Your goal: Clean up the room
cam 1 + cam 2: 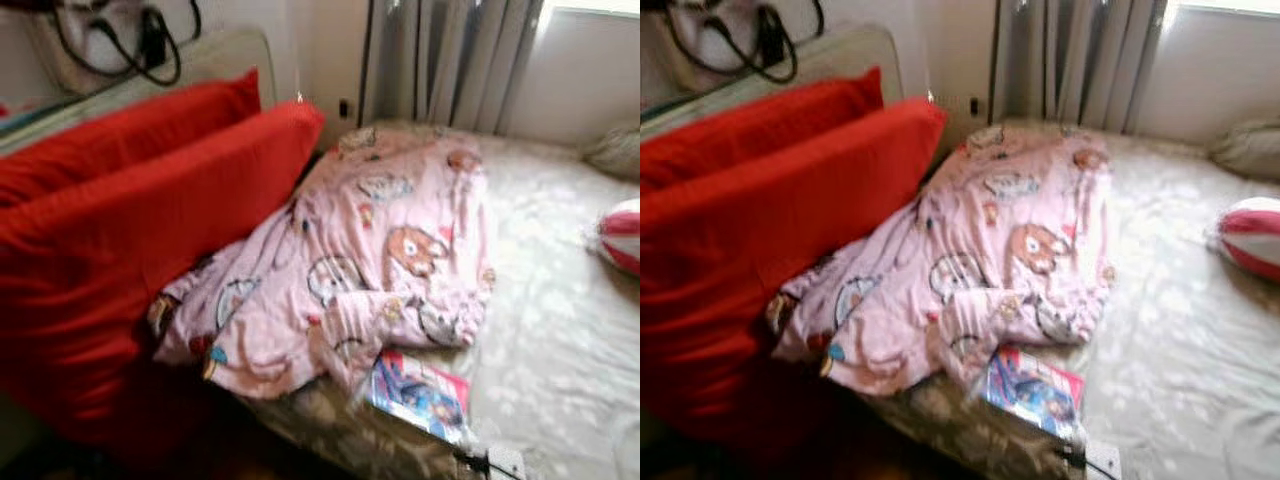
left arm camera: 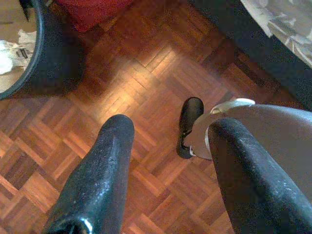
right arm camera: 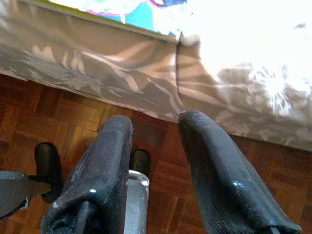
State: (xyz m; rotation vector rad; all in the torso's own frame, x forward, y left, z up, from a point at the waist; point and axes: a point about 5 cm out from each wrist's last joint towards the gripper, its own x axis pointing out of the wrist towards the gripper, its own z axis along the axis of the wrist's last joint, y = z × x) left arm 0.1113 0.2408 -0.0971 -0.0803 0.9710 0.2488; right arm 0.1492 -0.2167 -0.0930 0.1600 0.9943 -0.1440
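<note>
A crumpled pink blanket [image 1: 370,260] with cartoon prints lies on the bed [image 1: 560,330], bunched against two big red cushions [image 1: 130,230]. A colourful book [image 1: 420,395] rests at the bed's near edge, partly under the blanket. Beside it is a white part of my right arm with a black cable [image 1: 495,462]. A red-and-white striped ball [image 1: 622,235] sits at the right edge of the bed. My left gripper [image 2: 170,131] hangs open over the parquet floor [image 2: 146,83]. My right gripper [image 3: 153,124] hangs open just in front of the bed's draped side [image 3: 122,73], holding nothing.
A dark round bin [image 2: 44,53] with crumpled paper inside stands on the floor near my left arm. Grey curtains [image 1: 450,60] hang behind the bed. Black cables [image 1: 140,45] dangle on the wall above the cushions. A beige pillow [image 1: 615,150] lies at the far right.
</note>
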